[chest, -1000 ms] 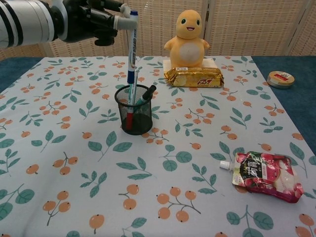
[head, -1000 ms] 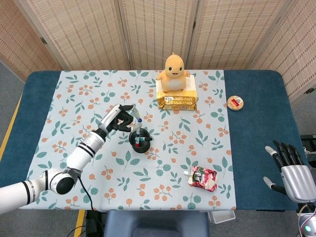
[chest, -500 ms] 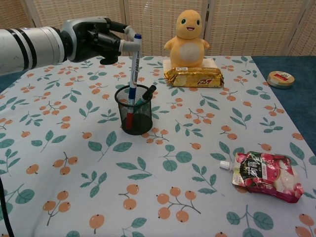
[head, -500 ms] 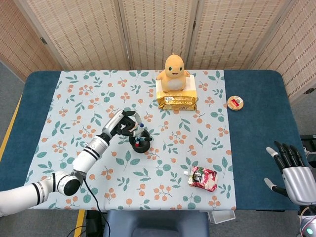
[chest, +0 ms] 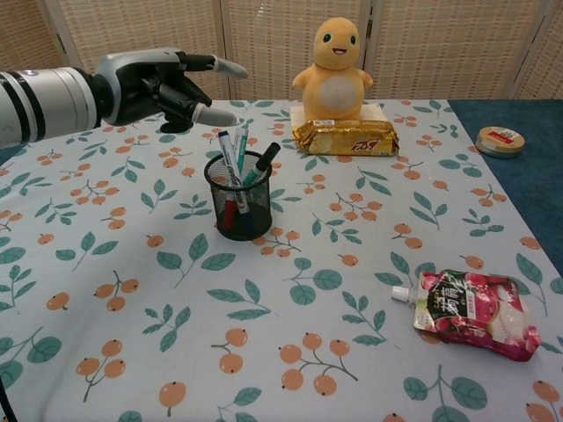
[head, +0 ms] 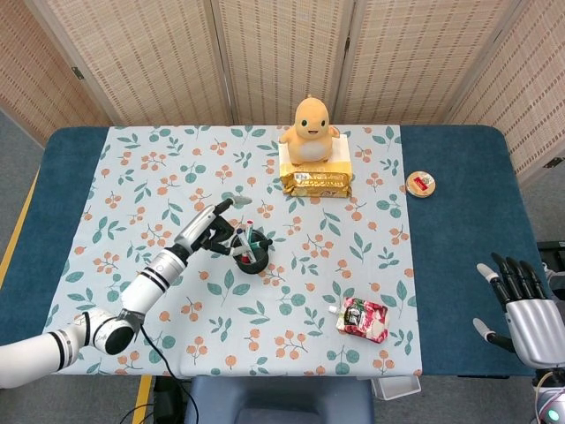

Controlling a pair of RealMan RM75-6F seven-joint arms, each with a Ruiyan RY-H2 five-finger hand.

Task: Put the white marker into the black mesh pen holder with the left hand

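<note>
The white marker (chest: pixel 230 167) with a blue cap leans inside the black mesh pen holder (chest: pixel 239 209), among other pens; the holder (head: pixel 250 253) stands near the middle of the floral cloth. My left hand (chest: pixel 154 86) hovers just up and left of the holder with its fingers spread and nothing in them; in the head view this left hand (head: pixel 210 231) sits just left of the holder. My right hand (head: pixel 525 314) rests open off the table's right edge, far from the holder.
A yellow plush toy (chest: pixel 338 58) sits on a box behind a gold snack pack (chest: pixel 345 135) behind the holder. A red drink pouch (chest: pixel 471 312) lies at the front right. A round tin (chest: pixel 500 140) rests on the blue table at the far right.
My left hand lowered the marker into the holder and let it go. Its fingers have spread and the marker now leans inside by itself. The right hand stayed still.
</note>
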